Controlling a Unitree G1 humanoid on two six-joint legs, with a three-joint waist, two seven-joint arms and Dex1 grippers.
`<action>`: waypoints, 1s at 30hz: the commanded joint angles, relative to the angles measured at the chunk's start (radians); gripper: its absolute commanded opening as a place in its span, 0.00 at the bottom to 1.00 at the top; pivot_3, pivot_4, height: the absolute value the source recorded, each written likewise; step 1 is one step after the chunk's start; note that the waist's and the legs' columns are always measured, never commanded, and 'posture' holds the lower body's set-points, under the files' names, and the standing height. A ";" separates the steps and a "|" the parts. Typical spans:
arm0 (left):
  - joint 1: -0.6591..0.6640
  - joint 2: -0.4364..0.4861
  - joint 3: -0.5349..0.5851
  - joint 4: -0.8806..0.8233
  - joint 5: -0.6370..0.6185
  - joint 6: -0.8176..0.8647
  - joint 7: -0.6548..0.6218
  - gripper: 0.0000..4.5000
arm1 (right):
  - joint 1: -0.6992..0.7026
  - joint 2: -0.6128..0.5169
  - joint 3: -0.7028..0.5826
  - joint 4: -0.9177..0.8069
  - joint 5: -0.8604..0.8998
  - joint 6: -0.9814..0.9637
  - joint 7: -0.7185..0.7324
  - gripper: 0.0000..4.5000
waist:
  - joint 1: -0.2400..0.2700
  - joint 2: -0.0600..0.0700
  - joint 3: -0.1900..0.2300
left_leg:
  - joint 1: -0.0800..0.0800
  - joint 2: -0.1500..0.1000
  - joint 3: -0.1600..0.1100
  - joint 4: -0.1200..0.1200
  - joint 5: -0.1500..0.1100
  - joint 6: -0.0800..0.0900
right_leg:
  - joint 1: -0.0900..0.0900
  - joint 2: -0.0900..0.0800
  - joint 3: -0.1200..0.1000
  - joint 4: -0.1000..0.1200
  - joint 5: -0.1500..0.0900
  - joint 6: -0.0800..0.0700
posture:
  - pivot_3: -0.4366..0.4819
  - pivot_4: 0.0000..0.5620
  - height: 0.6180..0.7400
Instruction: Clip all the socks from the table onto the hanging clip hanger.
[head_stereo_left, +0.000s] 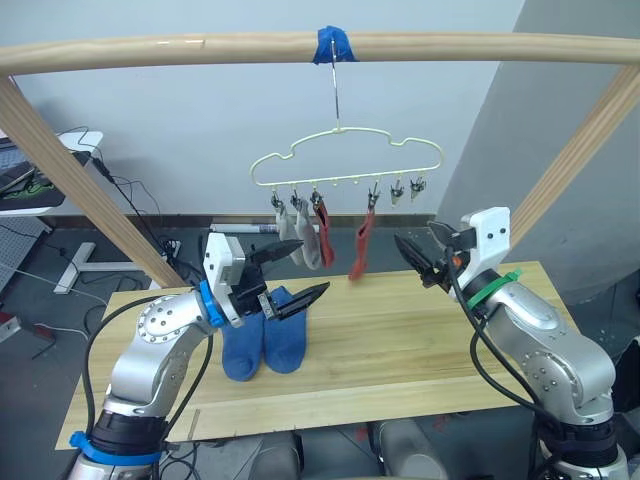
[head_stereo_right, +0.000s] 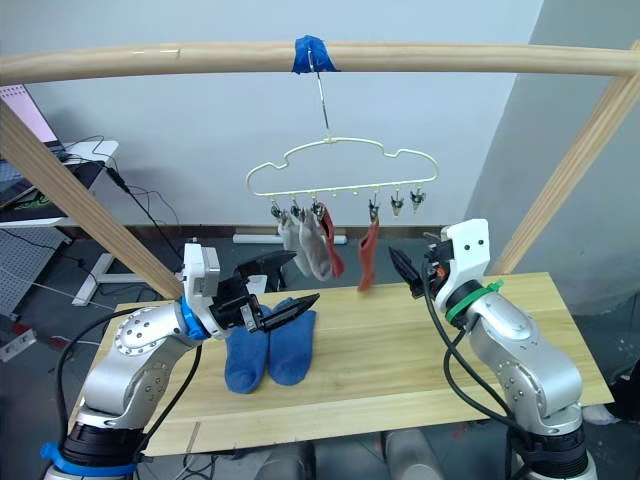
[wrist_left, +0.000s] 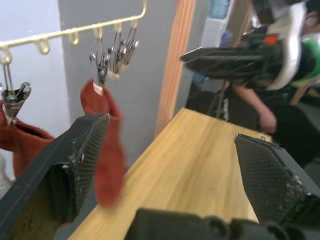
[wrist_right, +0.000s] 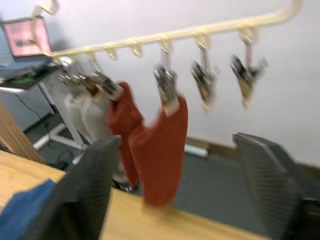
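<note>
Blue socks (head_stereo_left: 263, 345) half hidden behind left gripper (head_stereo_left: 290, 276); 4 hang clipped.

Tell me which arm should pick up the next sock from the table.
Left. The left gripper hangs open right above the two blue socks, the only socks left on the table. The right gripper, also open and empty, is far from them, up near the free clips of the clip hanger.
</note>
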 joint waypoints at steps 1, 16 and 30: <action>0.005 0.024 0.059 -0.111 -0.055 0.052 0.031 1.00 | -0.041 0.058 0.064 0.036 -0.121 -0.106 -0.054 0.74 | 0.003 0.000 0.000 | 0.000 0.000 0.000 0.000 0.000 0.000 | 0.000 0.000 0.000 0.000 0.000 0.000 | 0.35 0.28 1.00; 0.051 -0.026 0.040 -0.196 -0.007 0.058 0.114 1.00 | -0.105 0.195 0.081 0.263 -0.317 -0.299 -0.070 0.38 | 0.030 0.000 0.001 | 0.001 0.000 0.001 -0.004 0.000 0.000 | -0.003 0.000 0.001 0.001 0.000 -0.001 | 0.38 0.30 1.00; 0.057 -0.037 0.034 -0.207 0.001 0.064 0.120 1.00 | -0.147 0.237 0.046 0.367 -0.414 -0.358 -0.118 0.38 | 0.041 0.000 0.001 | 0.001 0.001 0.001 -0.005 0.000 0.000 | -0.003 0.001 0.000 0.002 0.000 0.000 | 0.39 0.30 1.00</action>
